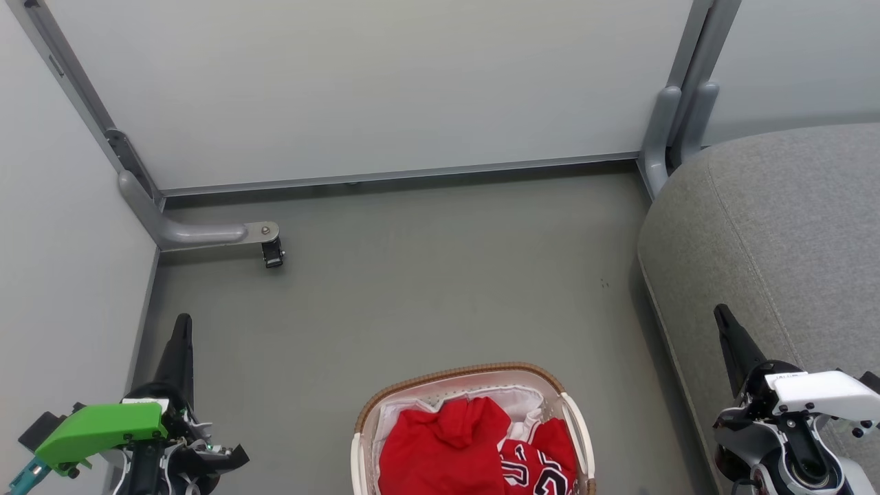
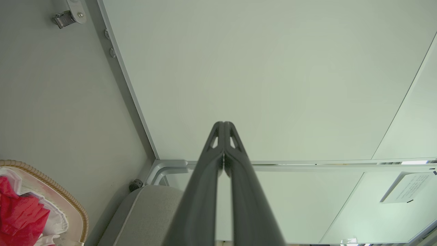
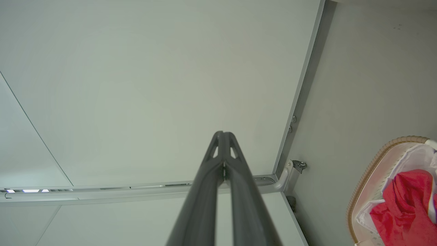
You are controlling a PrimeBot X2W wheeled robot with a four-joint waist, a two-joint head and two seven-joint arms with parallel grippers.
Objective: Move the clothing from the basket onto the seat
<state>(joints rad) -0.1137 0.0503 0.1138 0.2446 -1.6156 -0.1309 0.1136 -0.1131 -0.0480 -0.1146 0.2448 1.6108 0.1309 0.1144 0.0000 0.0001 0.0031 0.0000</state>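
My left gripper sits at the lower left of the head view. Its two dark fingers are pressed flat together with nothing between them, and the left wrist view shows the tips meeting against a pale wall panel. My right gripper mirrors it at the lower right, closed tip to tip and empty. In the head view it shows against the near edge of the seat, the big grey upholstered block with a stitched seam on the right side.

Between the two grippers, at the bottom middle, the basket stands on the grey floor, well apart from both of them and just beside the seat. All the clothing I can see lies inside it. A plain red top is heaped left and centre, and a red jersey with black-and-white numerals lies to its right, both over a white liner.

Farther out, a grey bracket runs along the floor at the left, with a small caster at its end.
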